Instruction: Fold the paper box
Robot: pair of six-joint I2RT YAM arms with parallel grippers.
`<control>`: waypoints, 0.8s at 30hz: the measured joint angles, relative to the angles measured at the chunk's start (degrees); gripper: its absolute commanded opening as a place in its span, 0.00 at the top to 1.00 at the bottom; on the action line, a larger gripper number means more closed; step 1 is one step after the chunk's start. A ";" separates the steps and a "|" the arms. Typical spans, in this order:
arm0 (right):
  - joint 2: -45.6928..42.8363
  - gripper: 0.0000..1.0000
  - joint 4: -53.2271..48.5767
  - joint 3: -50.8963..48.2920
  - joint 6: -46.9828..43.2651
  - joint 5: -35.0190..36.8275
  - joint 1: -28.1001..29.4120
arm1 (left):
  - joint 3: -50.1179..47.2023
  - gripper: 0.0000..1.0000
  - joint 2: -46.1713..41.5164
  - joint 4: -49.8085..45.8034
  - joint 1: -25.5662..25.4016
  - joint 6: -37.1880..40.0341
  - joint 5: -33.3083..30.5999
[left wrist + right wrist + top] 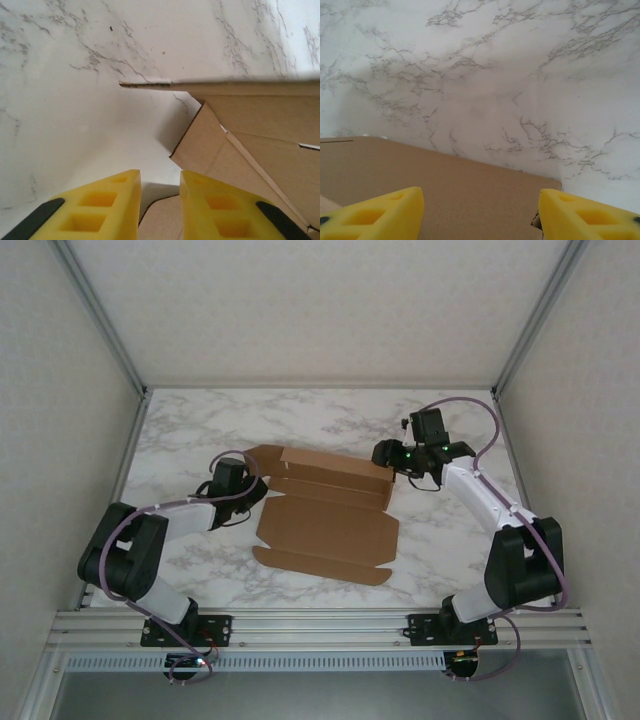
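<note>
The paper box [330,528] is a brown cardboard piece lying mid-table, with its back wall standing up and its front flap flat. My left gripper [252,483] is at the box's left end. In the left wrist view its yellow fingers [115,200] stand narrowly apart, and a rounded flap of the paper box [260,125] lies face-up beneath the gap of the left gripper [160,175]. My right gripper [388,455] is at the right end of the raised back wall. In the right wrist view the right gripper [480,192] is wide open over the paper box [470,200] panel, near its corner.
The marble table [200,420] is bounded by white walls with metal frame posts at left, right and back. Both arm bases sit on the rail [320,625] at the near edge.
</note>
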 measured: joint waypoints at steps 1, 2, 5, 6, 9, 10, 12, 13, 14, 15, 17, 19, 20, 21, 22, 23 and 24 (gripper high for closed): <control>-0.46 0.35 -0.07 -0.09 0.02 0.61 0.13 | 0.00 0.70 0.00 0.28 0.00 -0.04 0.00; -1.16 0.35 -0.37 -0.13 0.15 1.51 0.22 | 0.02 0.69 0.00 0.72 0.00 -0.04 -0.07; -4.50 0.35 -1.79 -0.15 0.83 4.09 0.26 | 0.24 0.68 0.00 1.57 0.00 -0.04 -0.39; -5.68 0.36 -2.27 -0.13 1.11 4.76 0.26 | 0.37 0.68 0.00 1.68 0.00 -0.04 -0.44; -9.57 0.36 -4.15 -0.13 1.86 6.10 0.26 | 1.29 0.68 0.15 2.14 0.00 -0.09 -0.55; -10.47 0.37 -4.68 -0.13 2.12 6.03 0.26 | 1.60 0.68 0.28 2.45 0.00 -0.24 -0.59; -11.74 0.38 -5.25 -0.39 2.58 6.01 0.26 | 2.03 0.68 0.46 2.91 0.00 -0.48 -0.61; -12.39 0.39 -5.22 -0.98 2.75 5.97 0.26 | 2.19 0.68 0.59 3.10 -0.02 -0.52 -0.61; -12.90 0.39 -5.27 -1.75 2.84 5.79 0.26 | 2.29 0.68 0.68 3.17 -0.02 -0.68 -0.61; -13.35 0.40 -5.33 -2.75 2.99 5.49 0.26 | 2.49 0.68 0.90 3.19 -0.02 -0.74 -0.63; -13.62 0.41 -5.68 -4.42 3.30 4.87 0.26 | 2.84 0.68 1.38 3.23 -0.07 -0.94 -0.70; -13.60 0.43 -5.88 -6.01 3.63 4.09 0.26 | 2.91 0.68 1.79 3.37 -0.07 -1.27 -0.87; -13.60 0.44 -6.03 -6.49 3.85 4.00 0.26 | 2.91 0.68 1.95 3.37 -0.07 -1.40 -0.90; -13.60 0.44 -6.23 -6.80 3.91 4.02 0.26 | 2.91 0.68 2.14 3.39 -0.07 -1.57 -1.03; -13.49 0.45 -6.23 -6.93 3.96 4.11 0.26 | 2.91 0.68 2.29 3.39 -0.07 -1.77 -1.05; -13.35 0.46 -6.19 -6.95 3.98 4.13 0.26 | 2.91 0.68 2.45 3.41 -0.07 -1.90 -1.05; -13.16 0.48 -6.10 -6.95 3.93 4.15 0.26 | 2.91 0.68 2.62 3.48 -0.07 -1.99 -1.05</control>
